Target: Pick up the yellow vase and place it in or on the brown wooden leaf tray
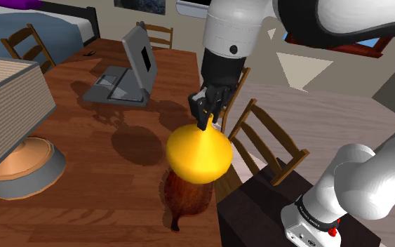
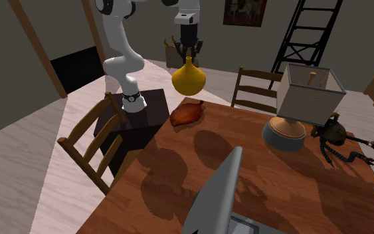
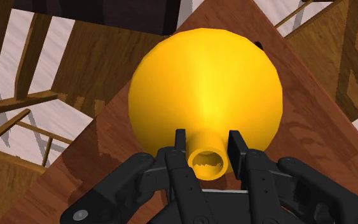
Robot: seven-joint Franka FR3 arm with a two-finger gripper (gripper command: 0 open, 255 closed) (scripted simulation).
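Black gripper (image 1: 204, 121) (image 2: 188, 56) (image 3: 207, 139) is clamped on the neck of the round yellow vase (image 1: 198, 153) (image 2: 188, 78) (image 3: 203, 89) — it hangs roughly above the brown leaf-shaped tray (image 1: 186, 196) (image 2: 187, 114). Tray lies near the wooden surface's (image 1: 104, 154) edge.

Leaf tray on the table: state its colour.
Reddish-brown. The leaf tray shows best in the second exterior view, where nothing covers it.

Vase (image 1: 198, 153) hangs in air over leaf tray (image 1: 185, 196), gap between them. Tray lies at table (image 1: 69, 119) corner. Chair (image 1: 273, 123) back just beside tray on shoulder view's right, dark stand (image 1: 252, 210) near it. Lamp (image 1: 10, 140) well apart at shoulder view's left. Laptop (image 1: 129, 74) well apart, farther up table. Bare tabletop lies between these and tray.
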